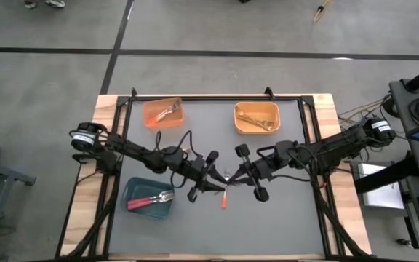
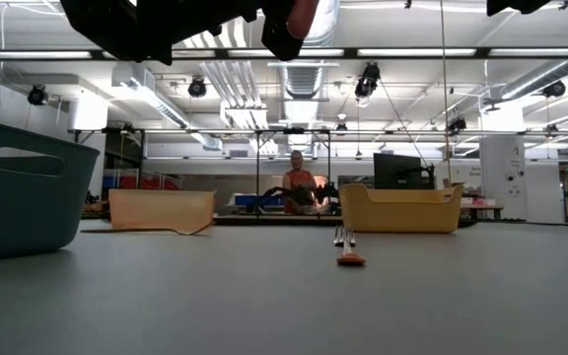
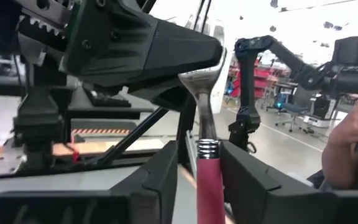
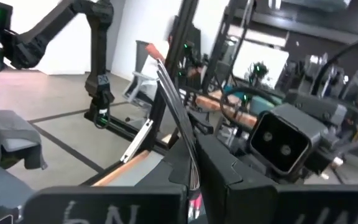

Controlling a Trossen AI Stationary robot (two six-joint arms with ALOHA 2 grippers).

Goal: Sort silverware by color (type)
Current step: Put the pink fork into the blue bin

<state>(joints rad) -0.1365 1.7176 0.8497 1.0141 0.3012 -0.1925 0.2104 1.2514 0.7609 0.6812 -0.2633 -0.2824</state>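
Over the table's middle my two grippers meet on one red-handled fork point(image 3: 209, 180). My right gripper point(image 4: 194, 177) is shut on its metal part. My left gripper point(image 3: 201, 171) is open, its fingers standing on either side of the red handle with a strip of light on one side. An orange-handled fork point(image 1: 225, 198) lies flat on the mat just nearer than the grippers, and the low view shows this orange-handled fork point(image 2: 349, 254) too. Red-handled forks lie in the teal bin point(image 1: 148, 207). My right gripper pinches the fork's wide tined head between its two fingers, coming roughly level from the table's right. The tine end sticks out past the fingers and the red handle point(image 4: 195, 205) shows on their other side. The fork is clear of the table. My left gripper has one finger point(image 3: 244, 177) close against the red handle; whether it touches, I cannot tell.
An orange bin point(image 1: 151, 120) holding a fork stands at the far left, and a yellow-orange bin point(image 1: 240, 124) with gold forks at the far right. A person sits in the room behind the table point(image 2: 299, 182). A person's hand point(image 3: 353, 143) shows beyond the table.
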